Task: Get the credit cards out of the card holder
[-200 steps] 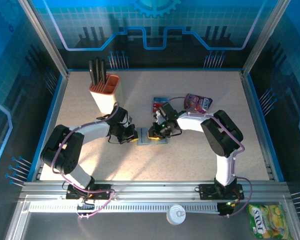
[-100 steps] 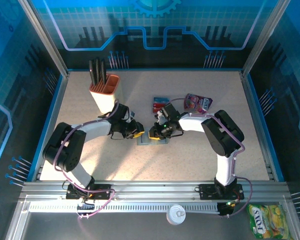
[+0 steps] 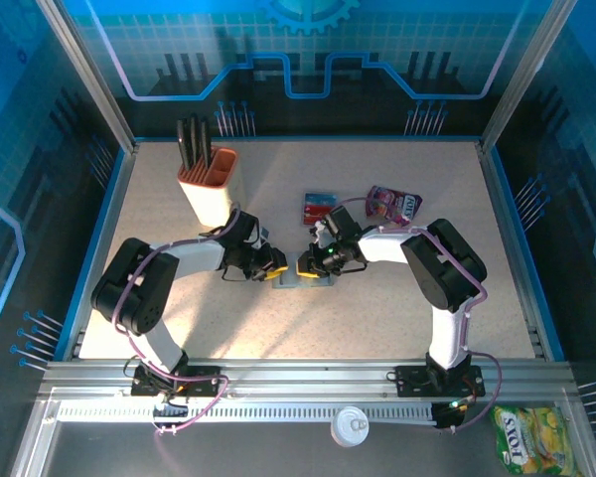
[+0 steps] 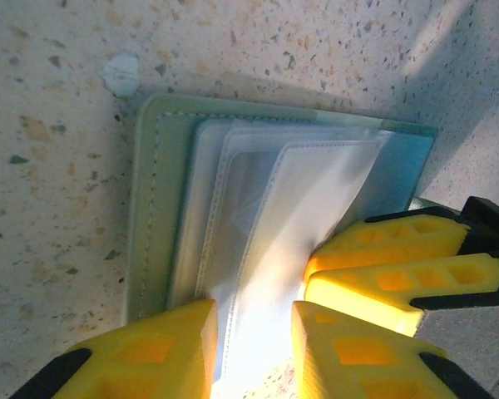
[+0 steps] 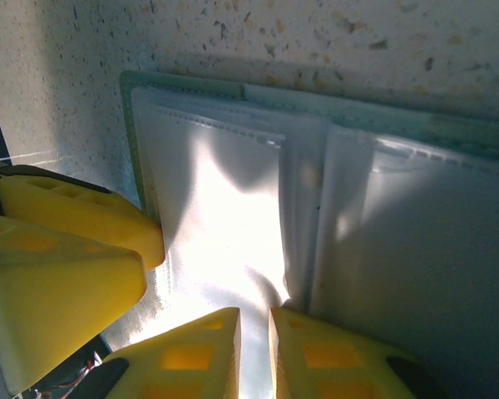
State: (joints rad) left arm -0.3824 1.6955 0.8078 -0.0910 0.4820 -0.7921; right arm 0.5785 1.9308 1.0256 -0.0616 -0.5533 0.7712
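The card holder (image 3: 304,279) lies open on the table between my two grippers. Its grey-green cover (image 4: 154,208) and clear plastic sleeves (image 4: 274,216) fan out in the left wrist view. My left gripper (image 4: 254,349) stands open, its yellow fingers straddling a sleeve at the holder's left end. My right gripper (image 5: 255,349) has its jaws nearly together, pinching a clear sleeve (image 5: 224,216) near the fold. The right gripper's fingers (image 4: 399,266) press in beside the left ones. Red and blue credit cards (image 3: 320,207) lie on the table behind the holder.
An orange-and-cream knife block with black-handled knives stands at the back left. A pink snack pouch (image 3: 392,204) lies right of the loose cards. A yellow packet (image 3: 531,437) and a white lid (image 3: 351,425) sit off the table in front.
My left gripper has opened from shut and shifted slightly right toward the holder. The right gripper's jaws have narrowed a little and stayed on the holder.
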